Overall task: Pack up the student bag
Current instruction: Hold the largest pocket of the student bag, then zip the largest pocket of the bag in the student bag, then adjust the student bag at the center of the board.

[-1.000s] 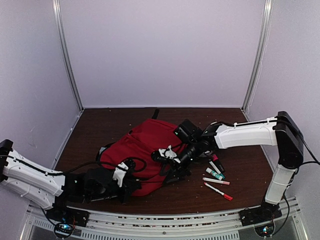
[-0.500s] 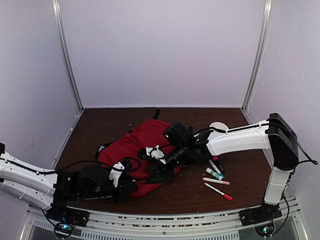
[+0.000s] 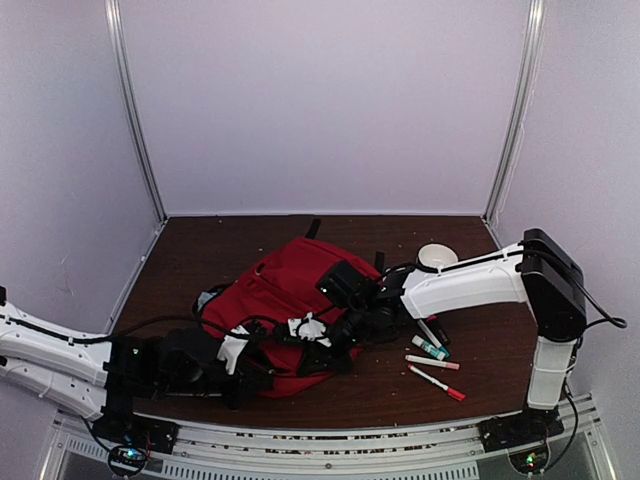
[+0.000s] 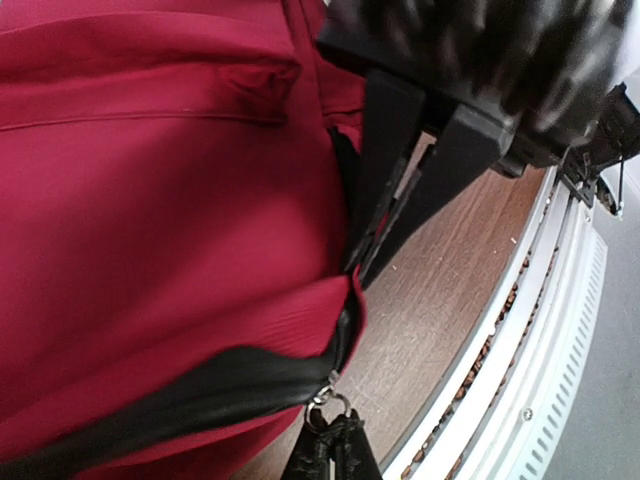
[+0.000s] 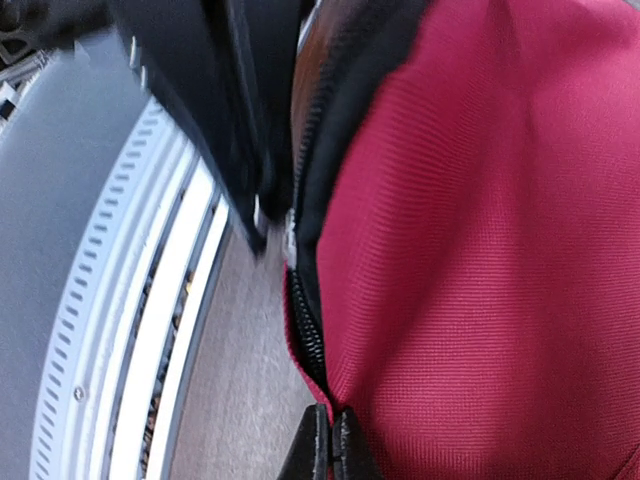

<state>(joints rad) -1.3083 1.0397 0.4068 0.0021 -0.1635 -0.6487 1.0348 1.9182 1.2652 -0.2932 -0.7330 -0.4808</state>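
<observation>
The student bag, a big red backpack with black zips, lies flat mid-table. At its near edge my left gripper is shut on the metal ring of a zip pull; its jaws meet at the bottom of the left wrist view. My right gripper reaches in from the right, just beside the left one. It is shut on the red fabric edge next to the black zip teeth, its jaws pressed together. The bag's inside is hidden.
Several markers lie on the brown table right of the bag, one with a red cap nearest the front. A round white object sits behind the right arm. The white slotted rail runs along the table's near edge.
The right arm has swung left and towards the near edge of the bag, and its gripper has gone from open to shut on the bag's edge. The left gripper stays shut.
</observation>
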